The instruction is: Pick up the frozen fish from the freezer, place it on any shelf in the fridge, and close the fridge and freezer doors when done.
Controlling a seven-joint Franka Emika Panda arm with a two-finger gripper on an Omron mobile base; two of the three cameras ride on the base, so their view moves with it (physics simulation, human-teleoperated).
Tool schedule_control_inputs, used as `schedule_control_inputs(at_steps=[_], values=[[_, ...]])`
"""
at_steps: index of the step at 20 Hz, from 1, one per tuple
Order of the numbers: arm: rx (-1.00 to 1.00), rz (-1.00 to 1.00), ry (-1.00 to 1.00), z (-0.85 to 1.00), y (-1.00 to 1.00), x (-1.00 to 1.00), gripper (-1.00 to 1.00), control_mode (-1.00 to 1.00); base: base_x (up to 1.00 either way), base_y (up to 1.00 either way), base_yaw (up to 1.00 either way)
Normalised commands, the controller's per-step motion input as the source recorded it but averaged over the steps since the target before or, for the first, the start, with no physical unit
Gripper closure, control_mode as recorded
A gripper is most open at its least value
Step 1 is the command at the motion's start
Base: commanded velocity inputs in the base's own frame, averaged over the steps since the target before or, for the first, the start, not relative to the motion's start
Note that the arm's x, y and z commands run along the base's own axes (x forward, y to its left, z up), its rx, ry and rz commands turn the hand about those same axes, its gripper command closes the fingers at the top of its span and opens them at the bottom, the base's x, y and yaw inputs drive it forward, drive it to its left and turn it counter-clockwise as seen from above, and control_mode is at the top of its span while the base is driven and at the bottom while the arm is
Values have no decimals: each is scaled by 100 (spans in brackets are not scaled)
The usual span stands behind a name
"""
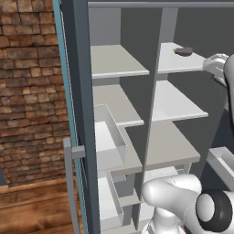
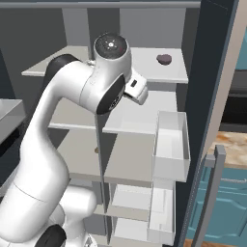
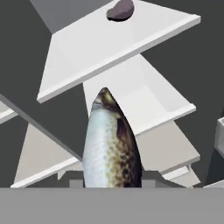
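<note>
Gripper (image 3: pixel 112 186) was clamped on the fish (image 3: pixel 112 148), which pointed toward grey shelves (image 3: pixel 118 43) bearing a maroon lump (image 3: pixel 121 10).

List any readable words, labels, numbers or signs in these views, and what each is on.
None readable. The fish shut in the hand, the maroon lump, the pale shelves and the cabinet door are all plain. The round cap on the arm bears only tiny red marks, too small to read.

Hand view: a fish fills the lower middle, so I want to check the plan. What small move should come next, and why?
Probably ease the hand forward toward the pale shelf ahead. The frozen fish rises from the gripper, apparently gripped, clear of any shelf. The maroon lump sits on the shelf above, so the lower one looks free for placing.
</note>
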Motion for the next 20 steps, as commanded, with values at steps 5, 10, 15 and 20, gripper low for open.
schedule_control_inputs(at_steps=[5, 10, 15, 20], values=[[0, 0, 0, 0, -5, 13, 100, -100, 0, 0, 0], [0, 0, 0, -3, -17, 85, 100, -100, 0, 0, 0], [0, 0, 0, -3, -10, 90, 100, -100, 0, 0, 0], [0, 0, 0, -7, -15, 89, 100, -100, 0, 0, 0]])
